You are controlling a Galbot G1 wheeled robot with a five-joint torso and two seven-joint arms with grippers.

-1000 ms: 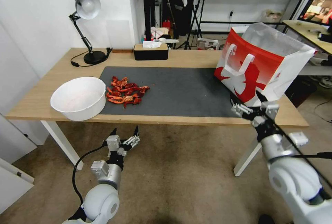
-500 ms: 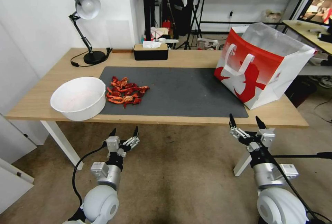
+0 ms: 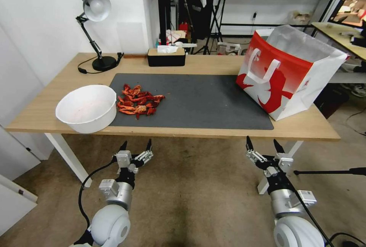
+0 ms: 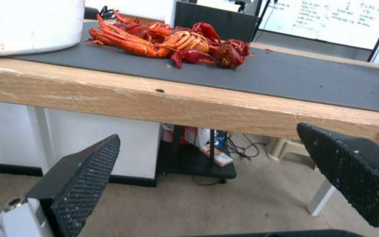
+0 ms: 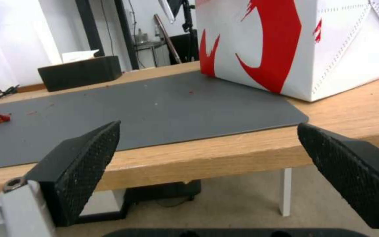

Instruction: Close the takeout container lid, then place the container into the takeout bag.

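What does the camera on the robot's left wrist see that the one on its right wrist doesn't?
The left wrist view alone shows the pile of red crayfish up close on the dark mat, the white bowl beside it, and the left gripper with its fingers apart below the table edge.

The right wrist view alone shows the takeout bag standing at the mat's corner, a black tissue box farther back, and the right gripper, also open.

Both share the wooden table and the dark mat.
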